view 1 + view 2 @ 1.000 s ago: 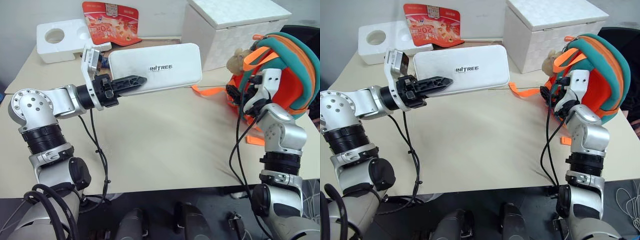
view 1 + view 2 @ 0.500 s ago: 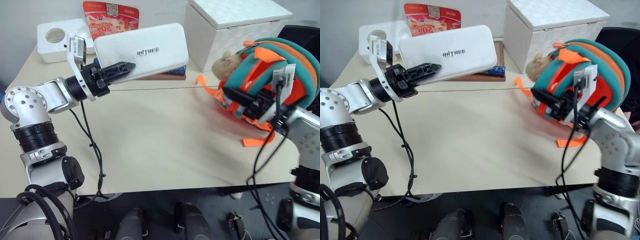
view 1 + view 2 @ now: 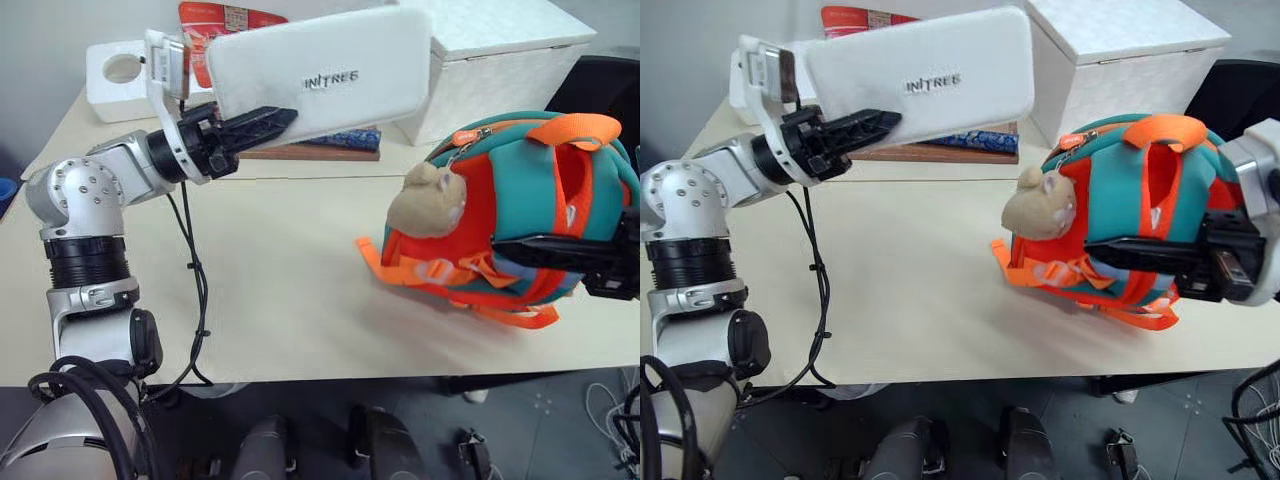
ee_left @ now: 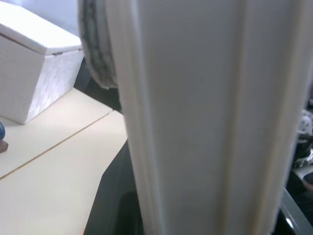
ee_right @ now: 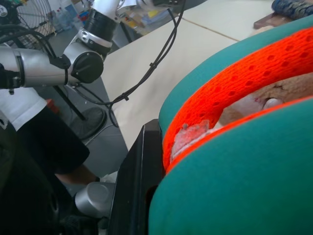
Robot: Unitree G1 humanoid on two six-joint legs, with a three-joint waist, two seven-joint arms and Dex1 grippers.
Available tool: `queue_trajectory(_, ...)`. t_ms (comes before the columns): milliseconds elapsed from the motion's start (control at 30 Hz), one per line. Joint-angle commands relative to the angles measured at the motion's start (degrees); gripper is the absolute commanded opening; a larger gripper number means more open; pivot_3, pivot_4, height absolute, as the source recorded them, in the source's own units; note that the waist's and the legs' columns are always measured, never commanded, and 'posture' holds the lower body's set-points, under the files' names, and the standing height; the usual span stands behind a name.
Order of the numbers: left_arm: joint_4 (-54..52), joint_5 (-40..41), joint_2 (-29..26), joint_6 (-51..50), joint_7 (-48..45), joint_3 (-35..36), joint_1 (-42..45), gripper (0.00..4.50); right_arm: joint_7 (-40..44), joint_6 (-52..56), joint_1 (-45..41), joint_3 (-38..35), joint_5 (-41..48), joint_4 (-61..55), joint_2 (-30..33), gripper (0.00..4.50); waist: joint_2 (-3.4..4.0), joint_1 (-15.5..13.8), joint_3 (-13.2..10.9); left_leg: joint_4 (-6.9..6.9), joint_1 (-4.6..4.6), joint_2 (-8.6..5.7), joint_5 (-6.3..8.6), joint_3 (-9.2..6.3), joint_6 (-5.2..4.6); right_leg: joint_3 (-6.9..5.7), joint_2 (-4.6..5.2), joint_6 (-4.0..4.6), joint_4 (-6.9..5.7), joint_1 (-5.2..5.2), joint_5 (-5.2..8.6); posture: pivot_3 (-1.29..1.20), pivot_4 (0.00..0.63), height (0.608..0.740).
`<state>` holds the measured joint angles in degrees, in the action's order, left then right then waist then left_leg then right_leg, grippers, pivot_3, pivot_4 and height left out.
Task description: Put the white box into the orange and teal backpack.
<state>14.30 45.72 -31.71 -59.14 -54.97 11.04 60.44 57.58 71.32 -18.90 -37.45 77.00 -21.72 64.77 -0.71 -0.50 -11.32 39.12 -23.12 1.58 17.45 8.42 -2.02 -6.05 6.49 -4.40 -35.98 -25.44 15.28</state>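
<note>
White box held up, not yet in the backpack.
Box (image 3: pixel 320 75) is clamped in the left claw (image 3: pixel 262 124), in the air over the bench (image 3: pixel 280 270), well apart from the backpack (image 3: pixel 510 235). Right claw (image 3: pixel 1140 255) is shut on the backpack's orange and teal fabric; backpack is upright, plush toy (image 3: pixel 425 200) in front. Left to do: bring box across, push it into the opening.
</note>
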Motion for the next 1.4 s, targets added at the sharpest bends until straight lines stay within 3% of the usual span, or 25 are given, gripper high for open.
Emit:
queue_trajectory(33,-2.5,-1.5,-0.3,4.2,-4.5,-3.0,1.4,1.41,0.9,-2.1,1.2,-3.0,-0.2,-0.8,1.2,0.03,-0.01,-0.3,0.0,0.01,-0.01,-0.01,0.00,0.01,-0.01,0.00,0.00,-0.01,0.01,0.00,-0.01,0.00,0.150,0.740)
queue_trajectory(400,3.2,-14.5,2.6,20.7,-10.3,-13.7,2.3,1.41,3.8,-6.2,10.4,-5.3,-5.0,-3.9,1.6,0.03,-0.02,-1.0,0.0,0.05,-0.02,-0.06,-0.02,0.03,-0.10,-0.10,-0.01,-0.09,0.02,0.00,-0.05,0.00,0.150,0.740)
queue_trajectory(600,6.7,-17.5,3.1,24.5,-14.3,-14.9,4.5,1.41,4.9,-6.4,11.4,-6.4,-5.6,-3.3,2.4,0.03,-0.05,-1.0,0.0,0.09,-0.08,-0.10,0.02,0.01,-0.28,-0.10,0.04,-0.14,0.07,0.00,-0.09,0.00,0.150,0.740)
queue_trajectory(900,8.1,-26.5,3.9,35.5,-24.1,-23.6,5.2,1.41,4.8,-8.0,11.2,-4.0,-6.2,-3.9,1.7,0.03,-0.07,-1.1,0.0,0.13,-0.07,-0.15,0.05,0.00,-0.33,-0.12,0.09,-0.18,0.10,0.05,-0.11,0.00,0.150,0.740)
queue_trajectory(1100,17.7,-32.7,11.6,43.6,-22.4,-26.6,10.5,1.41,5.1,-9.7,9.9,-1.9,-5.9,-3.8,1.4,0.03,-0.09,-1.1,0.0,0.16,-0.11,-0.19,0.09,0.00,-0.44,-0.15,0.11,-0.24,0.15,0.06,-0.15,0.00,0.150,0.740)
queue_trajectory(1400,28.5,-37.4,29.5,47.8,-13.5,-26.6,16.1,1.41,1.5,-11.8,7.8,2.4,-4.5,-5.9,-0.9,0.03,-0.14,-1.0,-0.1,0.17,-0.16,-0.23,0.11,0.00,-0.50,-0.18,0.17,-0.29,0.17,0.03,-0.17,0.00,0.150,0.740)
